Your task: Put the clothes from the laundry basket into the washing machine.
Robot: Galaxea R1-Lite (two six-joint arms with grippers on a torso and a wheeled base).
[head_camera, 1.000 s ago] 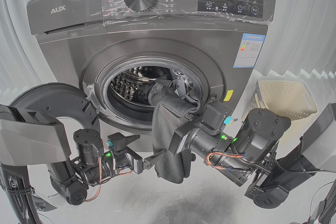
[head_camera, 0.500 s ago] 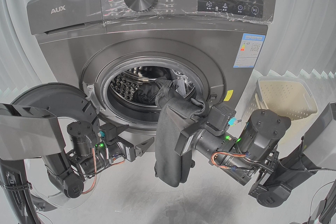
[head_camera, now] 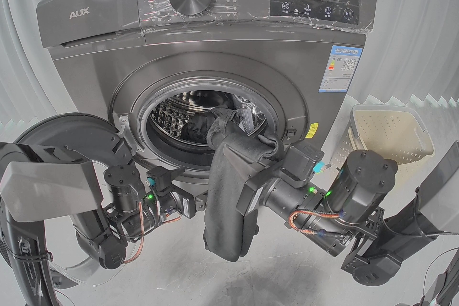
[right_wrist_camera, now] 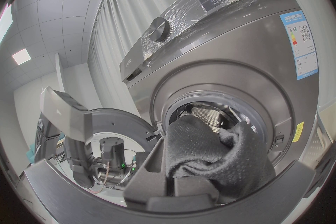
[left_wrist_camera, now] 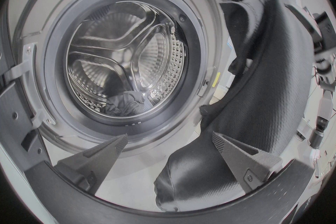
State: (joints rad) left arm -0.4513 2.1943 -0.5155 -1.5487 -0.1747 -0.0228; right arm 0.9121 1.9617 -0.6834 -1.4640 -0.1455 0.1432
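Note:
A dark grey garment (head_camera: pixel 229 187) hangs from my right gripper (head_camera: pixel 268 152), which is shut on its upper end just in front of the washing machine's open drum (head_camera: pixel 201 115). The cloth's top is held clear of the drum's rim and its lower end dangles toward the floor. My left gripper (head_camera: pixel 202 202) is open, low beside the hanging cloth. In the left wrist view the garment (left_wrist_camera: pixel 259 95) lies against one of the fingers (left_wrist_camera: pixel 241 158). In the right wrist view the right gripper (right_wrist_camera: pixel 175 179) clamps the garment (right_wrist_camera: pixel 210 154). Another dark cloth (left_wrist_camera: pixel 124 104) lies inside the drum.
The round machine door (head_camera: pixel 71 139) stands swung open at the left, close behind my left arm. A cream laundry basket (head_camera: pixel 392 135) stands on the floor to the right of the machine. Grey floor (head_camera: pixel 191 273) stretches below the garment.
My left gripper drew back to the left and up, then came in again against the hanging garment. The garment's lower end swung slightly left. The right gripper stayed shut on it.

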